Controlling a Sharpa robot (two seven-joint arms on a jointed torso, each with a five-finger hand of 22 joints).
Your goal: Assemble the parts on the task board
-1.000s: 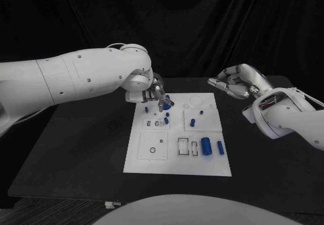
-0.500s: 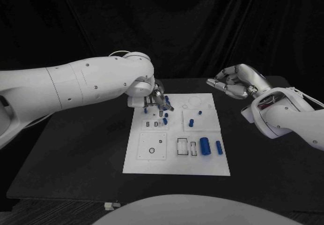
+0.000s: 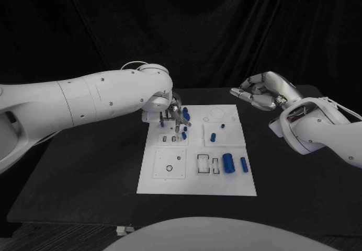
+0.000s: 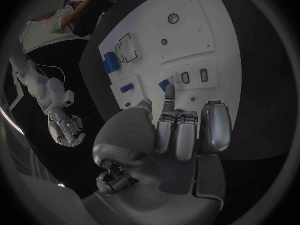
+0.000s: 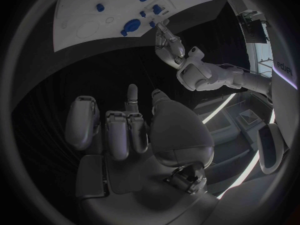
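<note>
The white task board [image 3: 198,180] lies in the middle of the black table. My left hand [image 3: 171,115] hovers over the board's far left corner, fingers curled and pointing down. In the left wrist view a small blue part [image 4: 165,86] sits right at one fingertip [image 4: 169,101]; whether it is pinched is not clear. A round blue part [image 3: 185,111] stands just beside that hand. More blue parts lie on the board: a small peg [image 3: 213,137], a thick cylinder [image 3: 228,162] and a slim one [image 3: 244,164]. My right hand [image 3: 260,91] hangs curled and empty above the table's far right, off the board.
Recessed slots [image 3: 205,163] and a square plate with a small ring [image 3: 170,168] take up the board's near half. Bare black table [image 3: 90,172] surrounds the board on both sides. A dark curtain closes off the back.
My left hand has shifted slightly toward the board's near side, and its arm has swung lower across the picture. The right hand has stayed where it was.
</note>
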